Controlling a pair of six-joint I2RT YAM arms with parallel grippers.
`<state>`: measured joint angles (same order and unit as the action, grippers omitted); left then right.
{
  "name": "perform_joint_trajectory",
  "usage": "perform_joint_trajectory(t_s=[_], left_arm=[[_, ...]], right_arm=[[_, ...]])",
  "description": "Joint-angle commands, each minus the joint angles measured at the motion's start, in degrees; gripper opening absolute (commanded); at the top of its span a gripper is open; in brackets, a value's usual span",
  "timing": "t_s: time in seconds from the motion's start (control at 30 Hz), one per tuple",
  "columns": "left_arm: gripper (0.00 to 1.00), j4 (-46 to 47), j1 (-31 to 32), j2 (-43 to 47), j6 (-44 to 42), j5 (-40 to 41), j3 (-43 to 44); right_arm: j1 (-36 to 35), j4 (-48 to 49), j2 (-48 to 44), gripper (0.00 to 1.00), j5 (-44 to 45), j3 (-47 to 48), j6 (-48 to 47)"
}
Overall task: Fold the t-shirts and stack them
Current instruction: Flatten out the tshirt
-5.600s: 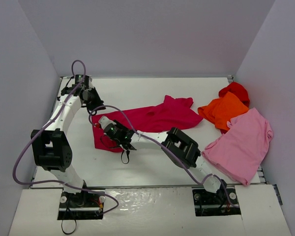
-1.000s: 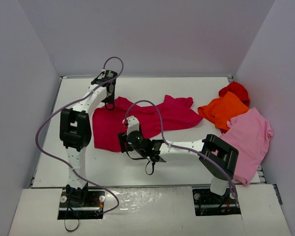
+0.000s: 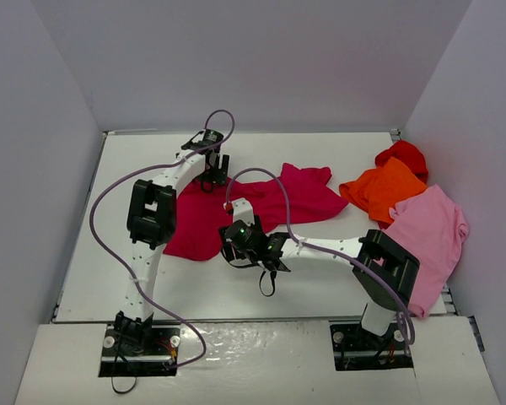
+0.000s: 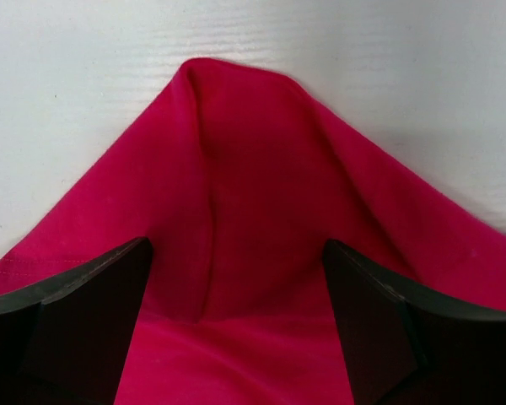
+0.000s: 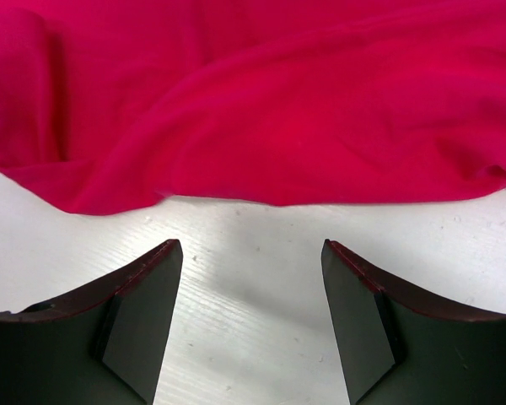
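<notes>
Lying rumpled across the middle of the white surface [image 3: 93, 270], the large crimson t-shirt [image 3: 304, 194] has both arms over it.
At its far left part, the left arm's fingers [image 4: 76, 312] are spread wide, one on each side of a raised fold of the crimson cloth that peaks between them; they are not pinching it. Further right, at the shirt's near edge, the right arm's fingers [image 5: 135, 312] are also spread apart and hold nothing, with bare surface between them and the crimson hem just beyond their tips. Well to the right, the orange t-shirt [image 3: 386, 190] lies bunched, with the bright red t-shirt [image 3: 402, 156] touching its far side. The light pink t-shirt [image 3: 417, 245] is spread flat just beside them, along the right edge.
</notes>
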<state>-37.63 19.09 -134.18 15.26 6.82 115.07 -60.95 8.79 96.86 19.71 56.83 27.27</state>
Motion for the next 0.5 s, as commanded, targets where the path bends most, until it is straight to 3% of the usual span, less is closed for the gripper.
perform_joint_trajectory(t_s=[0.0,0.27,0.47], left_arm=[[0.8,-0.9,-0.4,3.4,2.5,-1.5,3.4],[0.74,-4.3,-0.4,8.1,3.2,5.9,1.1],[0.63,-9.2,-0.5,9.2,4.4,12.3,1.6]], right_arm=[[0.7,-0.1,1.4,0.64,1.7,2.7,1.1],[1.4,-0.5,2.5,0.64,0.9,2.7,0.9],[1.4,-0.3,3.1,0.64,0.5,2.9,0.8]])
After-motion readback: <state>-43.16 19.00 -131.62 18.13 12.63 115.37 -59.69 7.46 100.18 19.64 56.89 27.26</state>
